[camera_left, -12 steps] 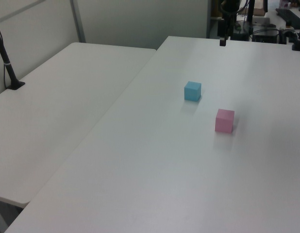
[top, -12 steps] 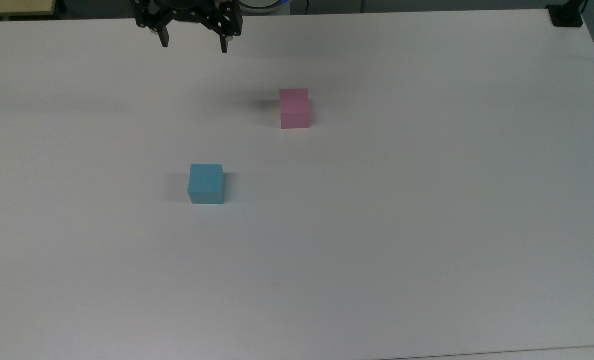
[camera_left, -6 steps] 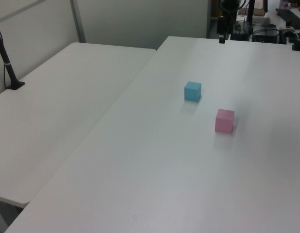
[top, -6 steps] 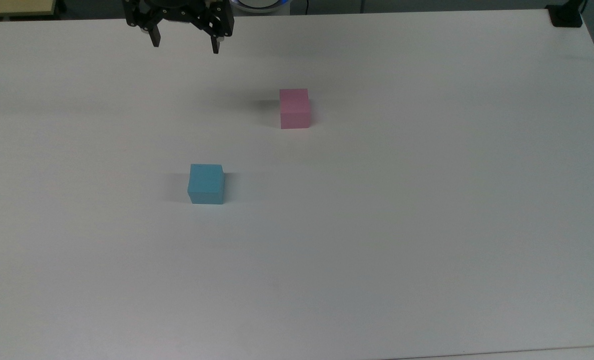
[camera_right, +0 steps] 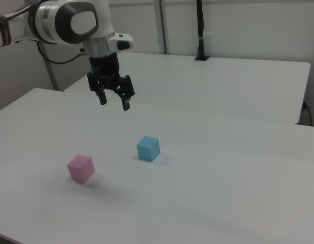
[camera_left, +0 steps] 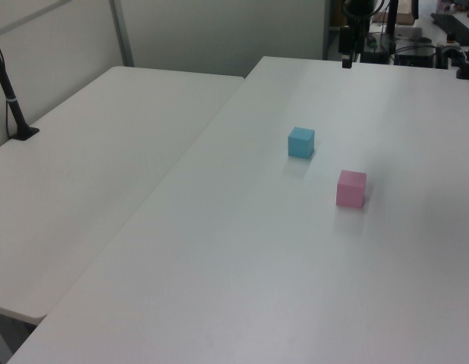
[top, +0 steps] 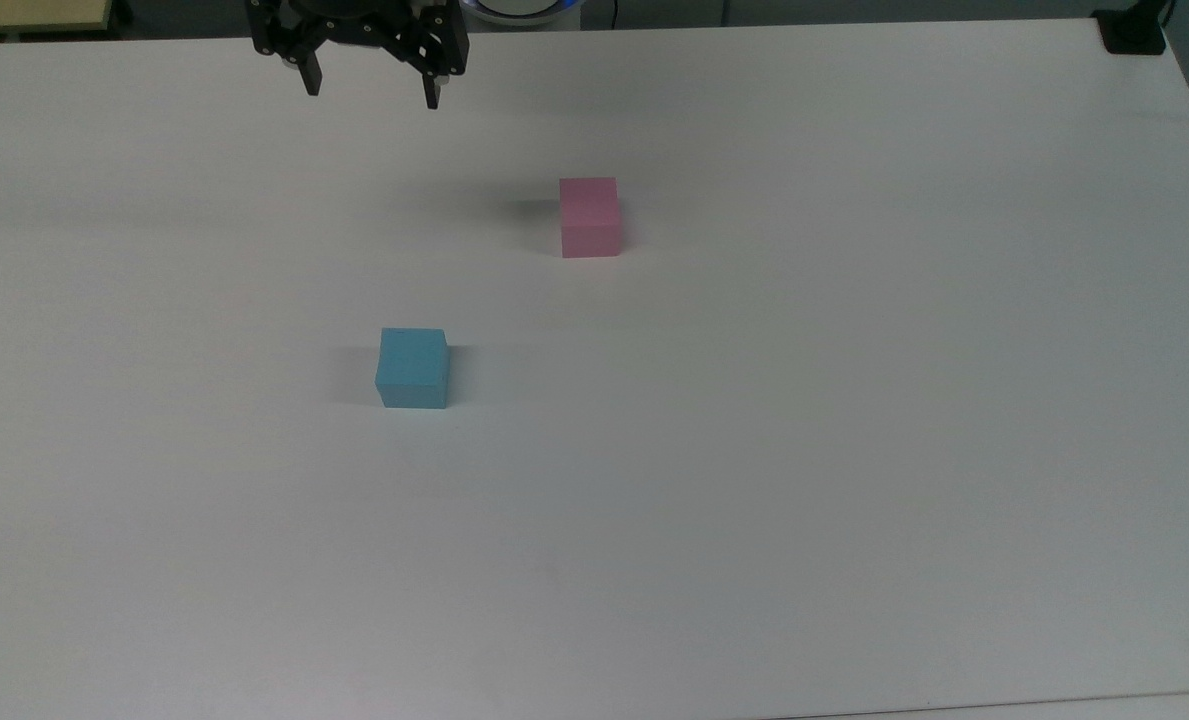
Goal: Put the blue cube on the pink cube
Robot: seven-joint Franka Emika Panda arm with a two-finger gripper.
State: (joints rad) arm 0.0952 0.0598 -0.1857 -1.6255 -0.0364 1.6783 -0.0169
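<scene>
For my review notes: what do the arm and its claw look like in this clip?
The arm is glossy white with rounded, bulbous joint housings, a dark grey round cap on one joint and a grey band near the right view's left edge. The wrist narrows to a black section. The claw is matte black with two slim straight fingers on angular linkages dotted with small pale screw heads.

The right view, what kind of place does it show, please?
Probably a robotics lab or test room: a robot arm with an open gripper hangs above a plain white table that bears a blue cube and a pink cube.
</scene>
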